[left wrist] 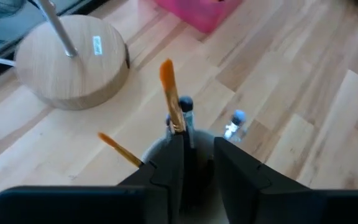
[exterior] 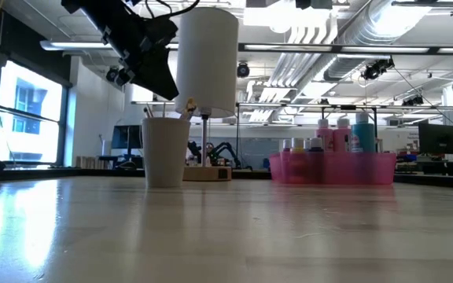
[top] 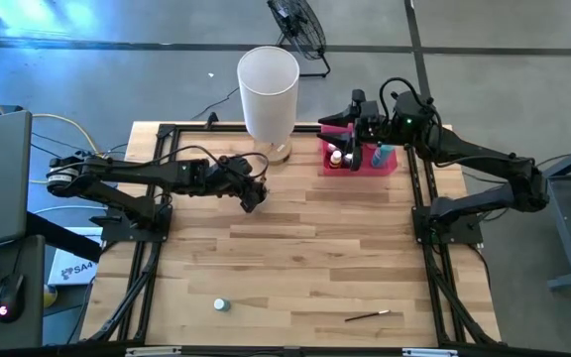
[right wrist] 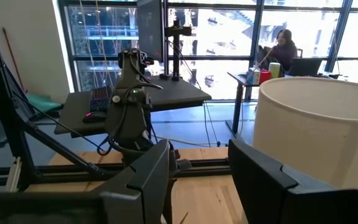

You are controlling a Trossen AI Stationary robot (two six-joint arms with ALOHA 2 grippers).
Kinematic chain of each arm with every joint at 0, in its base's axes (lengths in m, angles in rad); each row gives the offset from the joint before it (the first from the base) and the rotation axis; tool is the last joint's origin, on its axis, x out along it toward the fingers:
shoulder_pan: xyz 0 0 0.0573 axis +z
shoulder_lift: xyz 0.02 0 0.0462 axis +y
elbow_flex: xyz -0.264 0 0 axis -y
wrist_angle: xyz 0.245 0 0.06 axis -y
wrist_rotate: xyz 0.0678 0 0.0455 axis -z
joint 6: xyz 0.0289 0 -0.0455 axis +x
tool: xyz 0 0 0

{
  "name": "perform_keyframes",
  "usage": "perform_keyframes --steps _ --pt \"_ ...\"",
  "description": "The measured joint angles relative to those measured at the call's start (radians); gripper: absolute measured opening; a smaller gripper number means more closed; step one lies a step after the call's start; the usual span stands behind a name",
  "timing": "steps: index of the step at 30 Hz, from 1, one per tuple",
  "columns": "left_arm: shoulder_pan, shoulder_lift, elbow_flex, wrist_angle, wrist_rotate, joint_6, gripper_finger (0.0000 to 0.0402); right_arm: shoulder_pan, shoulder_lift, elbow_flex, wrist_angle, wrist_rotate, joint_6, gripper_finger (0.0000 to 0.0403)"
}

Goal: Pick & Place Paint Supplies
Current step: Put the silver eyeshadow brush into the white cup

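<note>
A white cup [exterior: 166, 149] stands near the lamp and holds several thin brushes; their orange tips [left wrist: 166, 71] rise toward my left gripper [left wrist: 199, 140]. That gripper hangs above the cup [top: 254, 201] with its fingers a narrow gap apart. The pink tray [top: 360, 171] holds small bottles [top: 337, 157], among them a teal one [exterior: 362, 130] and a pink one [exterior: 340, 134]. My right gripper [right wrist: 197, 149] hovers open over the tray's far edge [top: 357, 111] and holds nothing. A tiny bottle [top: 221, 304] and a dark brush [top: 370, 315] lie near the table's near edge. My left gripper reaches down from above over the cup's mouth. One orange-tipped brush's upper shaft [left wrist: 176, 118] stands right beside one finger [left wrist: 166, 162], but I cannot tell whether the finger touches it. The brush stays upright in the cup.
The tall white lamp shade [top: 268, 89] on its round wooden base [left wrist: 70, 62] stands between the cup and the tray, close to both grippers. A black frame rims the table [top: 295, 248]. A laptop and a mouse sit beyond the left edge.
</note>
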Motion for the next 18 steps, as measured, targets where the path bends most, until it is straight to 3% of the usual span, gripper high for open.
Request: perform_keyframes --steps 7,18 --pt "0.0 0.0 0.0 0.056 -0.043 -0.003 0.0106 0.0 0.0 0.0 0.0 0.0 -0.003 0.016" --pt "0.0 -0.04 0.063 0.178 -0.003 0.128 0.0103 0.0 0.0 0.0 0.0 0.003 -0.057 0.016"
